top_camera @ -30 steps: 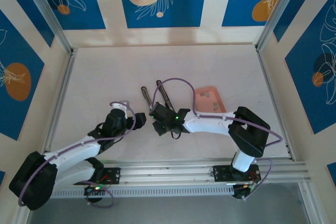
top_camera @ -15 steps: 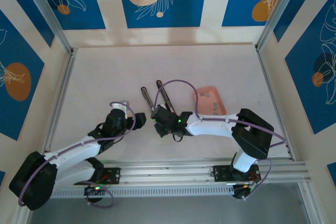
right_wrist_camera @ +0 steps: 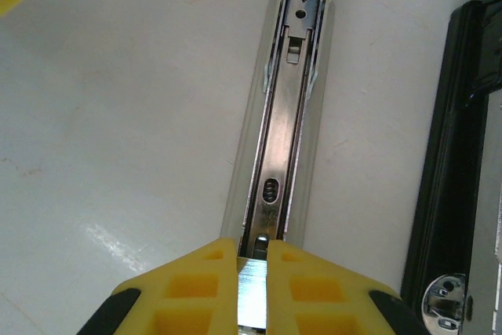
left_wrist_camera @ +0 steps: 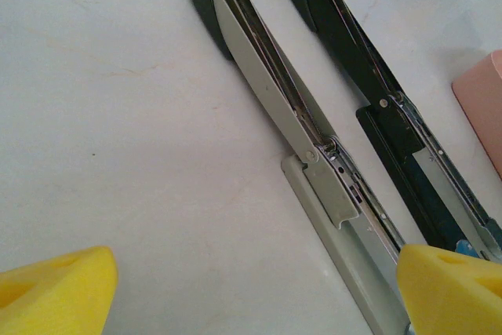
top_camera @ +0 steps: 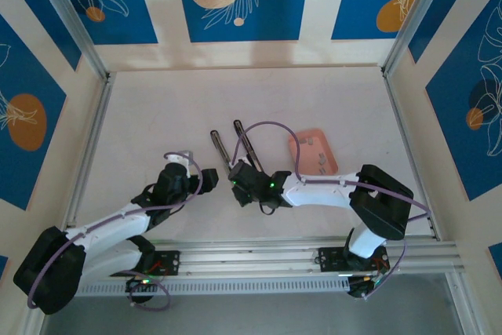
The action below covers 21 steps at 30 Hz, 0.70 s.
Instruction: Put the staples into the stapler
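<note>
Left wrist: two staplers [left_wrist_camera: 267, 92], one tray [left_wrist_camera: 486, 107]

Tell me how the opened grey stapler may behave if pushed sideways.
The grey stapler looks stiff metal, so it probably slides whole. Its hinge may let one half swing. Lying flat, it should hardly roll or tip.

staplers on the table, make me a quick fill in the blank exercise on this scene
1. Beside the black stapler lies a second stapler, coloured ___.
2. In the top view the pink tray lies to the ___ of both staplers.
3. The left gripper has its jaws ___.
4. The right gripper, over the second stapler's metal rail, has its jaws ___.
Missing words: grey; right; open; shut.
</note>
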Each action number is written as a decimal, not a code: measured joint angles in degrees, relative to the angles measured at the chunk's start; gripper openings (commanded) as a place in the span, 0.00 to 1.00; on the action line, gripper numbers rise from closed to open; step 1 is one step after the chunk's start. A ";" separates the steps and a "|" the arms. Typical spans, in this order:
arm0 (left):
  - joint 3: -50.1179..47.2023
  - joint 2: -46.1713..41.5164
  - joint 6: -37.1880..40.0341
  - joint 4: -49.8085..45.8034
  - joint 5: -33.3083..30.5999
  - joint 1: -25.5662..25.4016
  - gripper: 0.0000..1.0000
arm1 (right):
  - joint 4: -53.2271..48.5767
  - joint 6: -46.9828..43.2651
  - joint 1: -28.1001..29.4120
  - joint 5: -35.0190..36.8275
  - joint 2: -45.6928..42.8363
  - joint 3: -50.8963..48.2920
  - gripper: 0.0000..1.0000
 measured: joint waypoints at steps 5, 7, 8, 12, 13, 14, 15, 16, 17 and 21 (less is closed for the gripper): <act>0.00 -0.09 0.00 0.00 0.00 0.00 0.91 | 1.20 -0.02 -0.13 0.00 0.00 0.00 0.13; 0.00 -0.09 0.00 -0.02 0.00 0.00 0.91 | 1.79 -0.20 -0.28 -0.02 0.00 0.00 0.13; 0.00 -0.09 0.00 -0.02 -0.02 0.00 0.91 | 2.14 -0.22 -0.37 -0.02 0.00 0.00 0.13; 0.00 -0.11 0.00 -0.04 -0.02 0.00 0.91 | 2.91 -0.26 -0.55 -0.02 0.04 0.00 0.13; 0.00 -0.20 0.00 -0.04 -0.02 0.00 0.91 | 2.97 -0.26 -0.55 -0.04 0.07 0.00 0.13; 0.00 -0.37 0.00 -0.09 -0.02 0.00 0.91 | 2.99 -0.26 -0.55 -0.04 0.07 0.00 0.13; 0.00 -0.55 0.00 -0.15 -0.02 0.00 0.91 | 2.99 -0.24 -0.55 -0.04 0.07 0.00 0.13; 0.00 -0.79 0.00 -0.17 -0.02 0.00 0.91 | 2.99 -0.24 -0.55 -0.07 0.07 0.00 0.13; 0.00 -0.94 0.00 -0.17 -0.02 0.00 0.91 | 2.99 -0.22 -0.55 -0.07 0.07 -0.04 0.13; -0.07 -1.18 0.00 -0.20 -0.02 0.00 0.91 | 3.19 -0.17 -0.52 -0.22 0.07 -0.76 0.13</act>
